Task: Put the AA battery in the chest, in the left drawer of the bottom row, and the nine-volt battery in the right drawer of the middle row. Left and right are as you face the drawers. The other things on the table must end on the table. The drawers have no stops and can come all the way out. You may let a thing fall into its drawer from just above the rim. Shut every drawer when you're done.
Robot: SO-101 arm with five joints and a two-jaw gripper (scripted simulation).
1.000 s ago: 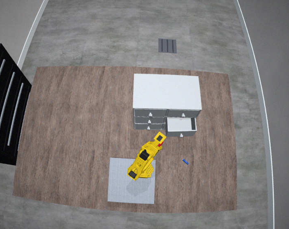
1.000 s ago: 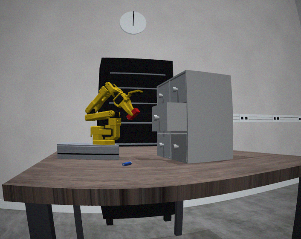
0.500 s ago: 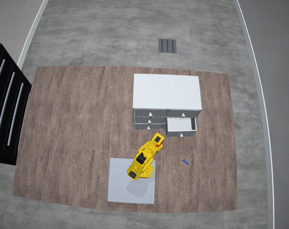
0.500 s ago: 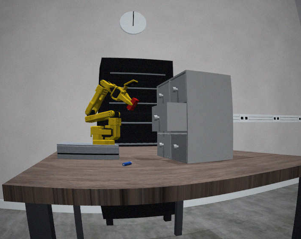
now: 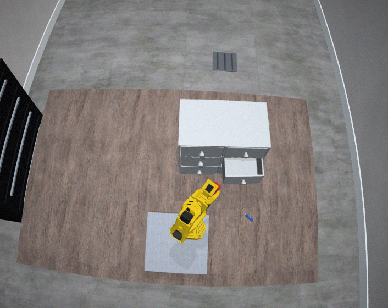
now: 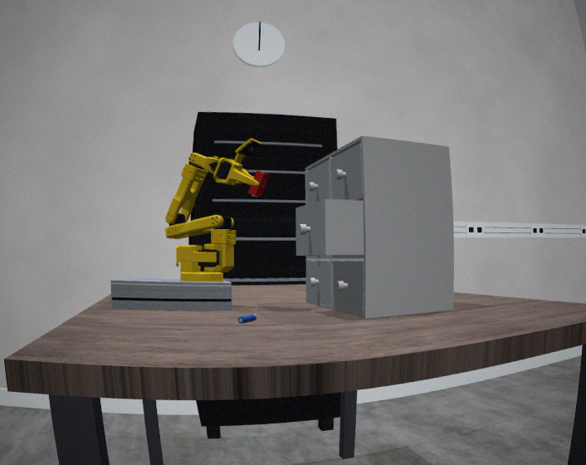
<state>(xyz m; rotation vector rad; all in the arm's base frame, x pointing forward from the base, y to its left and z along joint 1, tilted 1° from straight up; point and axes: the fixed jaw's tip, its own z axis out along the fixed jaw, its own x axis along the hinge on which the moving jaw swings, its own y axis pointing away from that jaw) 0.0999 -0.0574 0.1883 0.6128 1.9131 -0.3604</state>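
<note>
Nine-volt battery (image 6: 259, 183), red, clamped in my end effector (image 6: 252, 181), raised near the pulled-out middle-right drawer (image 5: 242, 171); blue AA battery (image 5: 249, 217) lies on counter (image 5: 88, 165).

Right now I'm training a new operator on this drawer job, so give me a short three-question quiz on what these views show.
1. True or false: the end effector holds the red nine-volt battery.
2. Which chest drawer is open? A) bottom left B) middle right C) top right
3. Fill in: the blue AA battery lies on the ____.

Key: 1 true; 2 B, the open drawer; 3 table.
</note>
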